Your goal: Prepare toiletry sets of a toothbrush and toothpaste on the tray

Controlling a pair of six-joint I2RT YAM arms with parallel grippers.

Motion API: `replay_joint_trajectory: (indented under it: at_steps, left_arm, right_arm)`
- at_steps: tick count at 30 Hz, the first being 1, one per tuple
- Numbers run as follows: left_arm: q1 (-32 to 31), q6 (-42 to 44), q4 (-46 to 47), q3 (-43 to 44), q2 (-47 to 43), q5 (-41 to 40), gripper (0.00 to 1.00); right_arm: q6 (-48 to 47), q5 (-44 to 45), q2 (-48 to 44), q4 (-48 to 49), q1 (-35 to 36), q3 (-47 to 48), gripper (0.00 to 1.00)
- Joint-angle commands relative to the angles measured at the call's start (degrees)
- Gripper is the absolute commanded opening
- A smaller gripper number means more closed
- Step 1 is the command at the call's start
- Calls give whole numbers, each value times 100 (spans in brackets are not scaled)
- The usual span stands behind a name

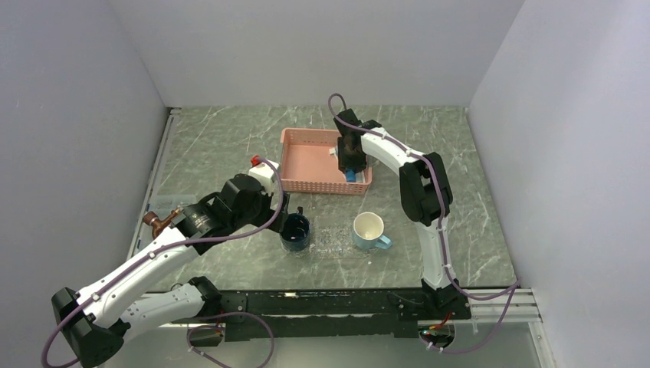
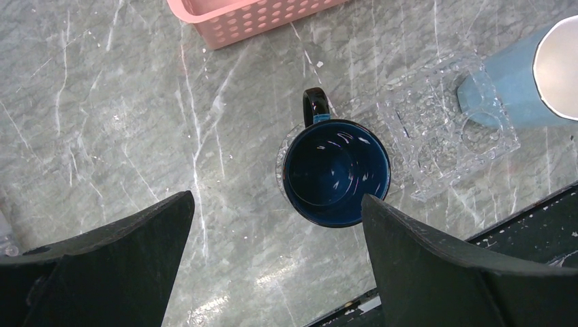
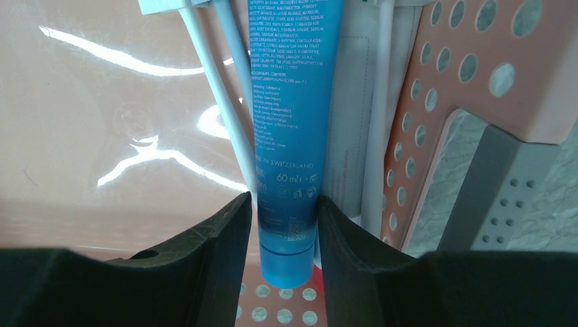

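A blue toothpaste (image 3: 290,136) tube lies in the pink basket (image 3: 443,122) among pale toothbrushes (image 3: 228,102). My right gripper (image 3: 285,201) reaches down into the basket, its two fingers closing on the sides of the tube's lower end; from above it shows at the basket's right side (image 1: 351,165). The clear tray (image 2: 443,163) lies on the table between two mugs, seen from above near the front edge (image 1: 333,241). My left gripper (image 2: 276,197) hangs wide open near the dark blue mug (image 2: 336,170), holding nothing.
A light blue mug (image 2: 538,75) stands at the tray's right end, also seen from above (image 1: 369,230). The dark blue mug (image 1: 295,232) sits at the tray's left end. The pink basket (image 1: 306,161) stands behind them. The black base rail runs along the near edge.
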Motion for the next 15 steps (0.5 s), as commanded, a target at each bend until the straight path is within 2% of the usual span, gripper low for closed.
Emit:
replay_joint_trajectory:
  at_steps: [1, 6, 15]
  left_arm:
    - [40, 86, 232, 53, -52, 102, 99]
    - [56, 80, 244, 48, -65, 129, 99]
    - [70, 62, 279, 32, -110, 176, 99]
  right_arm:
    - [57, -83, 173, -43, -54, 135, 40]
    - [51, -111, 12, -24, -54, 113, 26]
    - [-45, 38, -594, -155, -44, 315, 25]
